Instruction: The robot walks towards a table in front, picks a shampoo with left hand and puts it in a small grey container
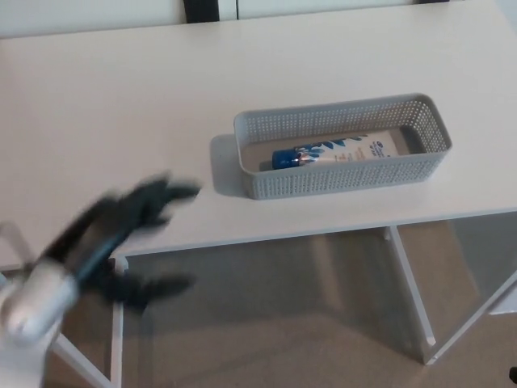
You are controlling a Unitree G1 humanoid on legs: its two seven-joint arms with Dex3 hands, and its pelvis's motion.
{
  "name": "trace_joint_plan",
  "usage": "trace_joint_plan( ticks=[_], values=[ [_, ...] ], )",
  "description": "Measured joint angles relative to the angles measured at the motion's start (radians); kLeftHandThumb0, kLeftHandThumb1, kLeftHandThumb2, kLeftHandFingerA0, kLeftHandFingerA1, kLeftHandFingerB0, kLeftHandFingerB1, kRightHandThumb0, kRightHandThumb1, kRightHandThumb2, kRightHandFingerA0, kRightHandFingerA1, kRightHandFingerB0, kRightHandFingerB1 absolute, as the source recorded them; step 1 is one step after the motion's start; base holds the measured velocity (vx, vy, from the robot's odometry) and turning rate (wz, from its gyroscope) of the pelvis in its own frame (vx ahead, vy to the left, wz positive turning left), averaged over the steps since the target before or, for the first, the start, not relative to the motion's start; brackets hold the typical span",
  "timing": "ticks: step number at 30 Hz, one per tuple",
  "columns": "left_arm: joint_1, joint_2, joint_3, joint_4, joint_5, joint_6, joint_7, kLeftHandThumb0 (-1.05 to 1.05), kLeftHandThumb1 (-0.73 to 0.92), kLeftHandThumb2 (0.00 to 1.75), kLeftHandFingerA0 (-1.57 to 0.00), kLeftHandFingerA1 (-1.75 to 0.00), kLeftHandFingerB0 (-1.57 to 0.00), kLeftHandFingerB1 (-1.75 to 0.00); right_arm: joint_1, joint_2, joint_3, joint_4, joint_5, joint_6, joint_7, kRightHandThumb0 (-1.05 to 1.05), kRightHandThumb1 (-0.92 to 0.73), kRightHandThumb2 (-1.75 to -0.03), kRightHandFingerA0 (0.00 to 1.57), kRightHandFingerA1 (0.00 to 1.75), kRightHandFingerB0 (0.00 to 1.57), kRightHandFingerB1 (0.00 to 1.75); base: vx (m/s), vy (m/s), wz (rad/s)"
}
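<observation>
The shampoo tube [339,151], white with blue print and a blue cap, lies on its side inside the small grey perforated container [266,183] on the white table. My left hand [133,210] is blurred by motion at the lower left, over the table's front edge, well clear of the container. Its black fingers are spread apart and hold nothing. My right hand does not show.
The white table [121,105] fills most of the view, its front edge running across the middle. White table legs [412,291] stand below, over a beige floor. A dark object [202,10] sits at the table's far edge.
</observation>
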Motion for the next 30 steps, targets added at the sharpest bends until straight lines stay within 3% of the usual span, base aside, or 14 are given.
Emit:
trace_joint_plan(
  ticks=[4,10,11,12,16,17,18,21,22,24,25,27,28,30],
  values=[
    [0.231,0.003,0.097,0.034,-0.041,-0.049,-0.021,-0.57,0.37,0.7,-0.59,-0.5,-0.54,-0.47,0.02,0.0,0.006,0.008,-0.002,0.0,0.0,-0.28,-0.68,-0.6,0.66,0.5,0.55,0.46,0.0,0.0,0.02],
    [0.549,0.062,0.197,0.146,-0.058,-0.133,-0.029,-0.55,0.36,0.69,-0.58,-0.51,-0.53,-0.47,0.079,0.0,0.015,0.032,-0.007,-0.001,0.0,-0.28,-0.7,-0.6,0.67,0.5,0.54,0.43,0.0,0.0,0.0],
    [0.596,0.078,0.211,0.167,-0.058,-0.148,-0.029,-0.4,0.48,0.53,-0.57,-0.42,-0.42,-0.34,0.091,0.0,0.017,0.037,-0.008,-0.002,0.0,-0.3,-0.68,-0.59,0.7,0.52,0.58,0.45,0.0,0.0,0.0],
    [0.636,0.092,0.221,0.183,-0.058,-0.161,-0.029,-0.36,0.5,0.55,-0.59,-0.57,-0.37,-0.33,0.101,0.0,0.019,0.04,-0.01,-0.002,0.0,-0.3,-0.65,-0.58,0.7,0.51,0.58,0.45,0.0,0.0,0.0],
    [0.8,0.189,0.206,0.29,-0.004,-0.208,0.038,-0.36,0.5,0.55,-0.59,-0.57,-0.37,-0.33,0.17,0.0,0.03,0.062,-0.019,-0.012,0.0,-0.3,-0.65,-0.58,0.7,0.51,0.58,0.45,0.0,0.0,0.0],
    [0.822,0.203,0.201,0.307,0.006,-0.214,0.05,-0.41,0.4,0.74,-0.65,-0.76,-0.26,-0.45,0.18,0.0,0.032,0.065,-0.021,-0.013,0.0,-0.29,-0.69,-0.6,0.71,0.51,0.59,0.45,0.0,0.0,0.0],
    [0.851,0.226,0.19,0.339,0.022,-0.225,0.071,-0.39,0.5,0.55,-0.67,-0.68,-0.36,-0.35,0.198,-0.001,0.034,0.071,-0.025,-0.015,0.0,-0.31,-0.67,-0.59,0.71,0.51,0.57,0.45,0.0,0.0,0.0],
    [0.846,0.269,0.13,0.459,0.059,-0.238,0.114,-0.4,0.51,0.55,-0.63,-0.62,-0.35,-0.34,0.227,-0.001,0.042,0.081,-0.033,-0.018,0.0,-0.32,-0.65,-0.58,0.71,0.52,0.58,0.45,0.0,0.0,0.0],
    [0.828,0.28,0.102,0.512,0.073,-0.242,0.129,-0.47,0.57,0.57,-0.61,-0.53,-0.28,-0.31,0.233,-0.002,0.044,0.083,-0.035,-0.02,0.0,-0.32,-0.65,-0.58,0.69,0.5,0.57,0.45,0.0,0.0,0.0],
    [0.779,0.295,0.052,0.608,0.097,-0.25,0.159,-0.47,0.56,0.57,-0.61,-0.54,-0.27,-0.31,0.242,-0.002,0.048,0.085,-0.039,-0.025,0.0,-0.33,-0.65,-0.58,0.7,0.51,0.59,0.45,0.0,0.0,0.0],
    [0.757,0.297,0.038,0.645,0.103,-0.253,0.169,-0.57,0.45,0.78,-0.59,-0.64,-0.22,-0.42,0.244,-0.002,0.049,0.086,-0.04,-0.027,0.0,-0.31,-0.64,-0.58,0.65,0.49,0.55,0.44,0.0,0.0,0.0],
    [0.694,0.298,0.004,0.73,0.117,-0.263,0.197,-0.54,0.44,0.78,-0.6,-0.66,-0.2,-0.42,0.249,-0.002,0.053,0.089,-0.045,-0.031,0.0,-0.31,-0.63,-0.58,0.67,0.5,0.56,0.45,0.0,0.0,0.0],
    [0.654,0.298,-0.015,0.781,0.125,-0.272,0.217,-0.46,0.56,0.57,-0.61,-0.58,-0.27,-0.3,0.25,-0.002,0.055,0.091,-0.048,-0.034,0.0,-0.31,-0.64,-0.58,0.68,0.51,0.58,0.46,0.0,0.0,0.0],
    [0.586,0.294,-0.036,0.852,0.134,-0.284,0.249,-0.45,0.54,0.56,-0.65,-0.58,-0.27,-0.3,0.248,-0.003,0.057,0.094,-0.053,-0.038,0.0,-0.31,-0.64,-0.59,0.69,0.51,0.58,0.46,0.0,0.0,0.0]
  ],
)
